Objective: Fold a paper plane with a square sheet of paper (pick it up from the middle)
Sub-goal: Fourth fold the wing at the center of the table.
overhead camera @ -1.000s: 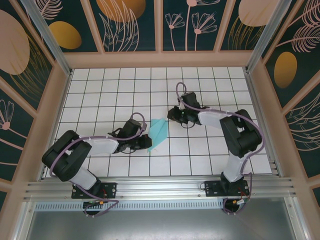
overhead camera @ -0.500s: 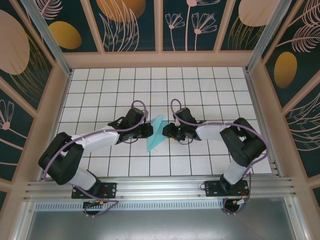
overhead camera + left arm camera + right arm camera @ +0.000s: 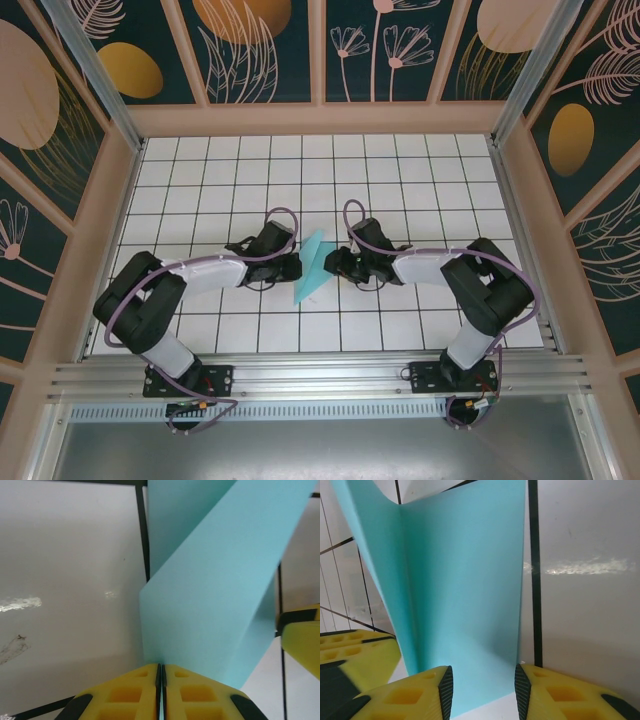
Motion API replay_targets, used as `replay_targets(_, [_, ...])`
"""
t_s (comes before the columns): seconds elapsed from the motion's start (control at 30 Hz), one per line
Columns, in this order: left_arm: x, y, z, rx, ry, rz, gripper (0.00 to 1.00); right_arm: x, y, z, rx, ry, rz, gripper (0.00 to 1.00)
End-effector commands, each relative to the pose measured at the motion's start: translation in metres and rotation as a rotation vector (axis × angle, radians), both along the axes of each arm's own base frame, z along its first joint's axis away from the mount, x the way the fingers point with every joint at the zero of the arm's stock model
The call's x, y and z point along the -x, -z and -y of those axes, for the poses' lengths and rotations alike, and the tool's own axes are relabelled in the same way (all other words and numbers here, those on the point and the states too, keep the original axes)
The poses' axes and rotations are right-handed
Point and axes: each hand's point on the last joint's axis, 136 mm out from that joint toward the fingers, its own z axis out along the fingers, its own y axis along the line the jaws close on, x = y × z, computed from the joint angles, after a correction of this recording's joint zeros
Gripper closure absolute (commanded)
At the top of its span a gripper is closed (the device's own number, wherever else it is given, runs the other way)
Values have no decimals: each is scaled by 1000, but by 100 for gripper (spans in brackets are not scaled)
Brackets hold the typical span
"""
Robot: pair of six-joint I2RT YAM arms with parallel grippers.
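Observation:
The turquoise sheet of paper [image 3: 312,268], folded into a narrow pointed shape with a centre crease, lies with a flap raised between my two grippers at the middle of the table. My left gripper [image 3: 297,266] is shut on its left edge; in the left wrist view the paper [image 3: 210,595] rises straight out of the closed yellow fingertips of the left gripper [image 3: 161,666]. My right gripper [image 3: 333,264] is open on the other side. In the right wrist view the paper's flap [image 3: 465,580] reaches down between the spread jaws of the right gripper [image 3: 483,677], which do not press on it.
The white gridded table [image 3: 420,180] is bounded by a pinkish frame [image 3: 320,120] with patterned panels at the back and sides. A metal rail [image 3: 320,375] carrying both arm bases runs along the near edge. Each wrist view catches the other gripper's yellow finger at its border.
My left gripper carried the paper slightly toward the table's far side. My right gripper came down and left to the paper and opened; over the last half second it held nearly still.

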Motion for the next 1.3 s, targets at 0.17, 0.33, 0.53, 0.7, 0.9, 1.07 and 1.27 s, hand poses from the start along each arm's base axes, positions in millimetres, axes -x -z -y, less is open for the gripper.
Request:
replay_targets(0.17, [10,21,-2,-2,22,-45,88,-1,-3,-6,-21,14,5,59])
replay_targets(0.33, [14,26,-2,0,30,-62,88,-3,-1,3,36,39,15,59])
replay_targets(0.53, [16,29,-2,0,43,-70,87,-1,5,-2,23,33,-13,59])
replay_targets(0.7, [18,30,2,15,56,-82,84,-2,5,-8,3,27,-19,60])
replay_targets(0.9, [19,32,3,17,62,-96,82,-4,5,-14,-11,21,-24,60])
replay_targets(1.07, [22,34,1,10,61,-101,82,-5,1,-17,-29,22,-15,59])
replay_targets(1.27, [21,32,1,13,58,-98,82,-6,-12,-27,-111,-12,19,57])
